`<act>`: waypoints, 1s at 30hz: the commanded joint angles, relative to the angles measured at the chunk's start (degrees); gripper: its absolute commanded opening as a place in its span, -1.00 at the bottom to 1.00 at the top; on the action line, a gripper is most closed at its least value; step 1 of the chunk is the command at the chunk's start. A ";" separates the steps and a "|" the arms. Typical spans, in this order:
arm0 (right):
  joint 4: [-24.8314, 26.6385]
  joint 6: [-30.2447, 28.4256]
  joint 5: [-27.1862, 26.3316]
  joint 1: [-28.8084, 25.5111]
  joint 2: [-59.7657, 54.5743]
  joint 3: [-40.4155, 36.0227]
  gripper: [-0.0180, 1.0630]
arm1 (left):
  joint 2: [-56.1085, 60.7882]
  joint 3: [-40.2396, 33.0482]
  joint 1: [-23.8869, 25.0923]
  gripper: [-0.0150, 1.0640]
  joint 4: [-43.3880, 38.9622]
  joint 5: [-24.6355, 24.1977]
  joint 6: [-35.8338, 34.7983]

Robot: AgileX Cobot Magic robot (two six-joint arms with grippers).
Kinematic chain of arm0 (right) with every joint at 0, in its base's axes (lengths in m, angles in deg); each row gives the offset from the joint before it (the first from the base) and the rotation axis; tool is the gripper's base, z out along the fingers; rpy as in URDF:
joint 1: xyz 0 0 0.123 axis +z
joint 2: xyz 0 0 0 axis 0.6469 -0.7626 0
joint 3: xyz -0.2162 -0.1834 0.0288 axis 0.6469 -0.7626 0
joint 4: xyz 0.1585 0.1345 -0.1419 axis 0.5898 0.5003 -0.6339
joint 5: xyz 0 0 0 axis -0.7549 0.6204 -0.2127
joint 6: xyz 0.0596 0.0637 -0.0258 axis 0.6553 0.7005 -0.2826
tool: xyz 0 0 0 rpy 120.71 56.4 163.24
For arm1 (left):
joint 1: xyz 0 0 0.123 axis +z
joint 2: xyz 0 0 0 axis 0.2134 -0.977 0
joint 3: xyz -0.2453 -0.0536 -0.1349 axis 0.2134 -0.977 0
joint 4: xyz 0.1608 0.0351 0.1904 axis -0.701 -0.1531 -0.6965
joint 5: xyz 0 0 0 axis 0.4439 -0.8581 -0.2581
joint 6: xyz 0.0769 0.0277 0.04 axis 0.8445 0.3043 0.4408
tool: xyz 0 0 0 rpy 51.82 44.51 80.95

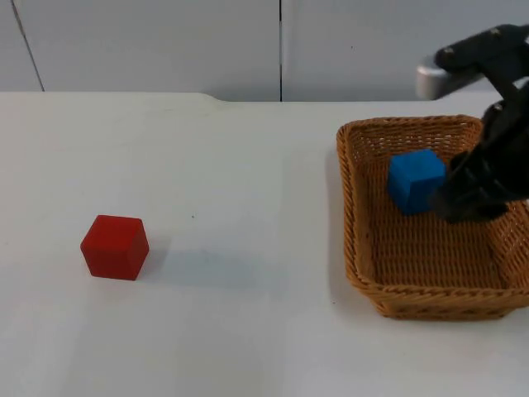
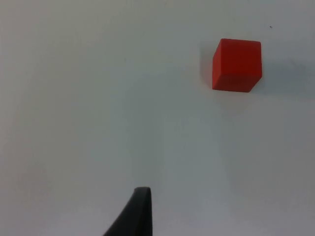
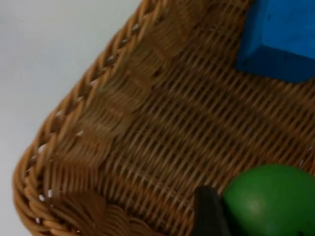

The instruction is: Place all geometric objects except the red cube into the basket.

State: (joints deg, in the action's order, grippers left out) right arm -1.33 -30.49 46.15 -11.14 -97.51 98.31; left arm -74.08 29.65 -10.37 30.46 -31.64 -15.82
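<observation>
Pinching a green ball (image 3: 268, 199) inside the basket (image 1: 364, 248), right end effector (image 1: 471, 194) beside the blue cube (image 1: 416, 179).

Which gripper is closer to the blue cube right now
Right. The right gripper hangs in the basket beside the blue cube, with a green ball at its fingertip. The left gripper waits near the red cube.

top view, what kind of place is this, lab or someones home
Probably a robot test bench in a lab: a bare white table ending at a grey partition wall, with only practice props, a red cube and a wicker basket holding a blue cube.
</observation>
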 commanded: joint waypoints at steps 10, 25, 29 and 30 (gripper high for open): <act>-0.02 0.56 -10.41 -1.61 -3.42 -2.88 -0.97 | 0.37 -0.08 0.13 0.98 0.65 0.39 0.11; -0.02 2.30 -16.99 -1.48 -10.07 -2.88 0.31 | 0.37 -0.08 0.13 0.98 0.65 0.39 1.03; 0.23 2.47 -15.76 -1.36 -6.52 -2.88 0.33 | 0.37 -0.08 0.13 0.98 0.65 0.39 1.14; 0.33 2.47 -15.01 -1.34 -4.23 -2.88 0.33 | 0.37 -0.08 0.13 0.98 0.65 0.39 1.14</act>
State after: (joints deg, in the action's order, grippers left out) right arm -1.02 -28.18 30.95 -12.60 -104.49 95.79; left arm -74.08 29.65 -10.37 30.46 -31.64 -14.98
